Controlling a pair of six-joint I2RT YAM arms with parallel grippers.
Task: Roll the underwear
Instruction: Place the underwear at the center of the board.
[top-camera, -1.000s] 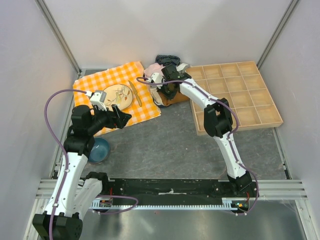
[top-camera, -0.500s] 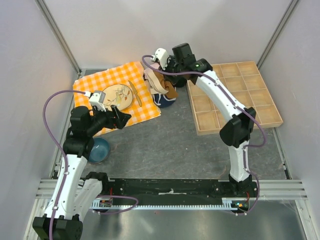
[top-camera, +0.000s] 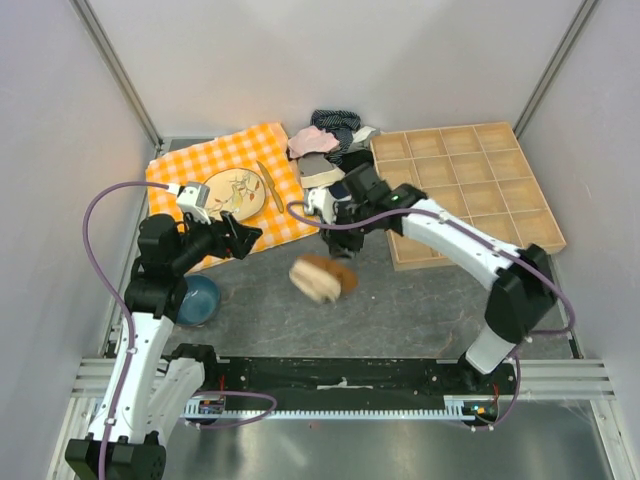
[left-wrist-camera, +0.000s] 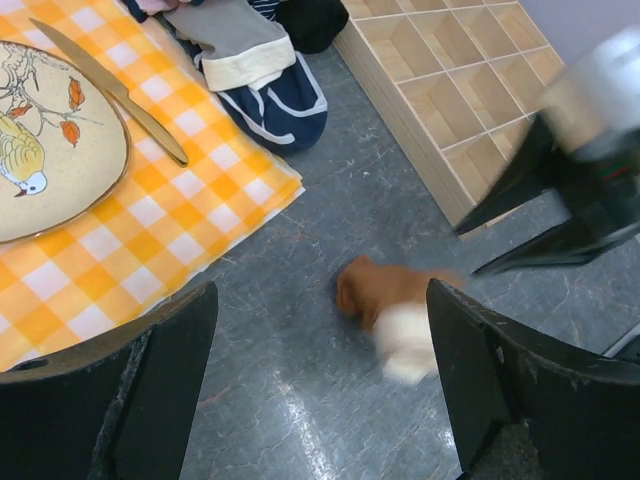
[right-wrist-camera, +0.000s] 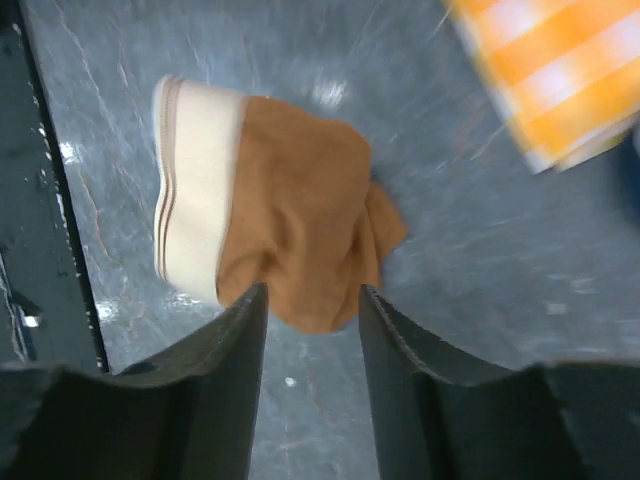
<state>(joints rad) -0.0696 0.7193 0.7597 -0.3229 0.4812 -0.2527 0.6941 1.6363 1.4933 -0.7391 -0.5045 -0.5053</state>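
Note:
The underwear (top-camera: 322, 277), a rust-brown bundle with a cream waistband, shows blurred over the grey tabletop at mid-table. It is also in the left wrist view (left-wrist-camera: 385, 292) and the right wrist view (right-wrist-camera: 300, 220). My right gripper (top-camera: 335, 222) hangs just behind it, open (right-wrist-camera: 310, 292), with the cloth beyond its fingertips and free of both fingers. Whether the underwear rests on the table or is still in the air I cannot tell. My left gripper (top-camera: 245, 237) stands wide open (left-wrist-camera: 318, 300) to the left, above the table, with nothing in it.
An orange checked cloth (top-camera: 200, 160) at the back left carries a plate (top-camera: 236, 192) and a knife (top-camera: 268, 185). A pile of garments (top-camera: 325, 140) lies at the back. A wooden compartment tray (top-camera: 470, 190) fills the right. A blue bowl (top-camera: 198, 298) sits by the left arm.
My right arm lifted the underwear off the garment pile and swung forward over mid-table. Its jaws then opened and the underwear came free. The left arm stayed put.

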